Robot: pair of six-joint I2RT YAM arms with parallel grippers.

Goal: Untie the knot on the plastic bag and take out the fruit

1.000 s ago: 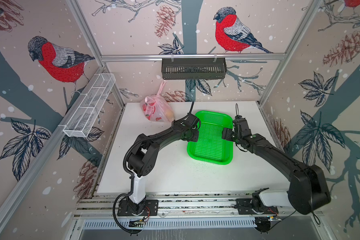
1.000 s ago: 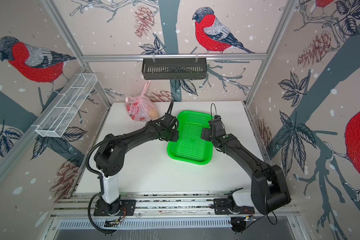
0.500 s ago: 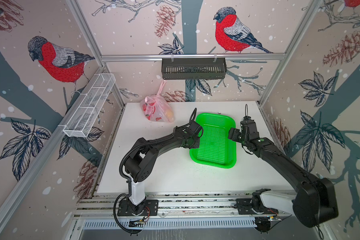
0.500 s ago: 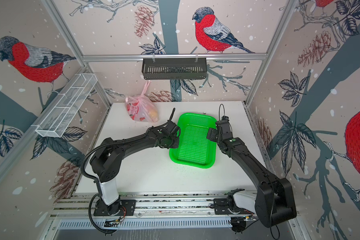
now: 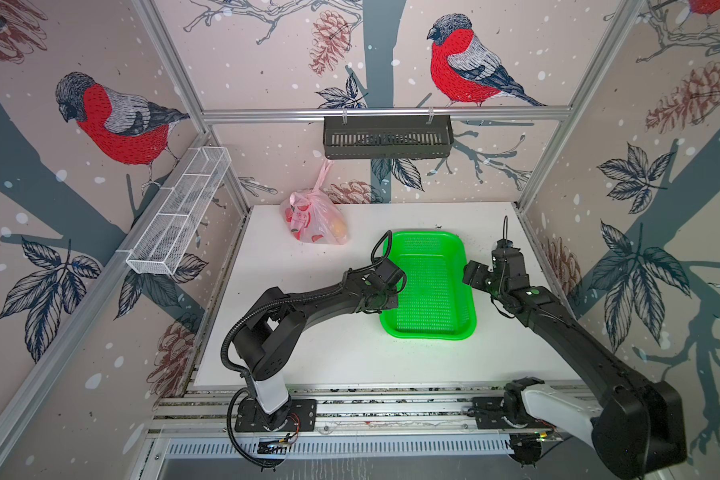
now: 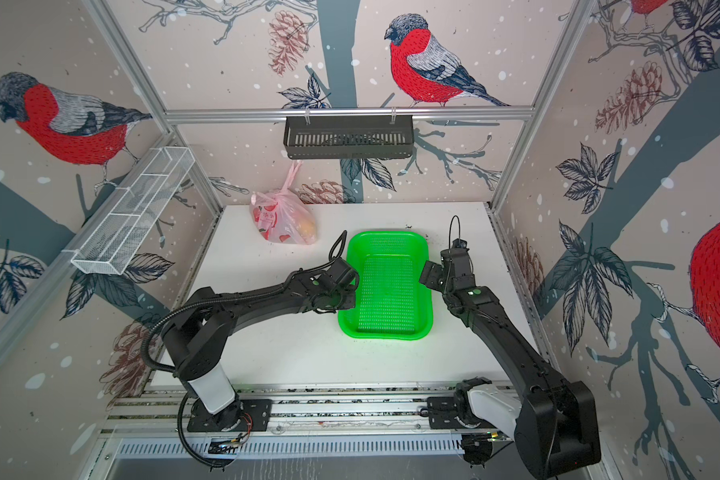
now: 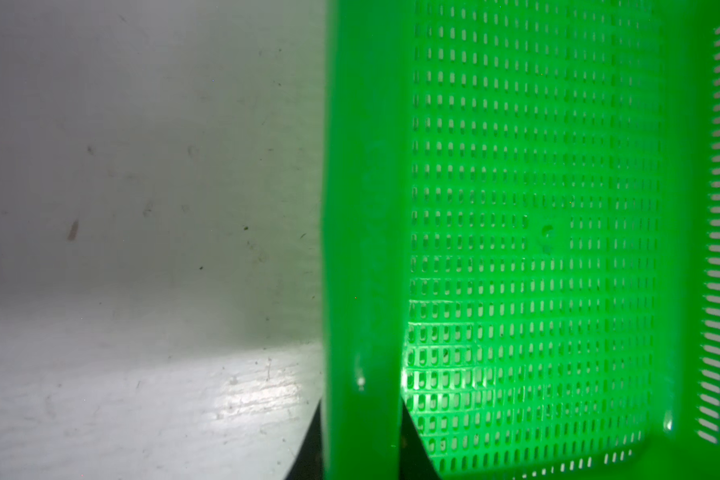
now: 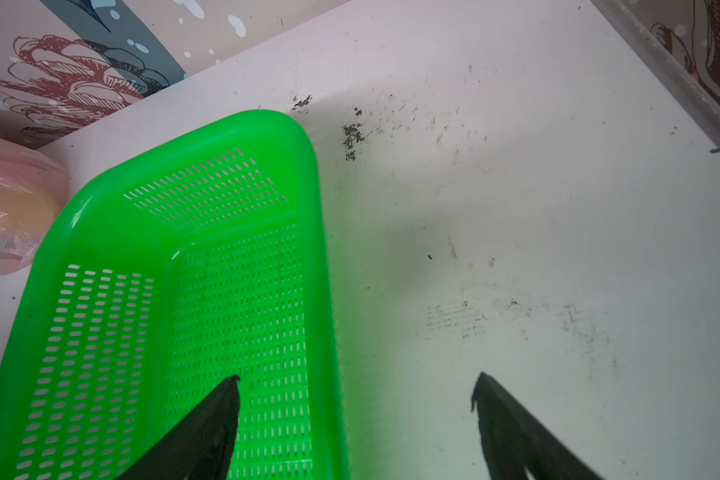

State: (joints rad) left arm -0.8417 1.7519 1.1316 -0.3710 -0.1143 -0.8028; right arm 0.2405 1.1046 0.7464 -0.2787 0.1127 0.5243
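The plastic bag [image 5: 314, 220] [image 6: 283, 222] lies at the table's back left, pale pink with red prints. Its knot [image 5: 315, 192] [image 6: 284, 192] is still tied, with the handles sticking up. Of the fruit, an orange ball [image 5: 338, 227] [image 8: 9, 208] shows through the film; the other fruit is unclear. My left gripper [image 5: 395, 291] [image 7: 360, 415] is shut on the left rim of the green basket [image 5: 429, 237] [image 7: 362, 208]. My right gripper [image 5: 472, 272] [image 8: 358, 378] is open, straddling the basket's right rim [image 8: 312, 208] without gripping it.
The white table [image 5: 308, 332] has dirt marks behind the basket. A black slotted basket [image 5: 387, 137] hangs on the back wall and a white wire shelf [image 5: 179, 212] on the left wall. Aluminium frame posts stand at the table's corners.
My left gripper has closed on the basket's left rim, and the basket has slid a little toward the front right. The right gripper has moved slightly rightward, still at the basket's right rim.
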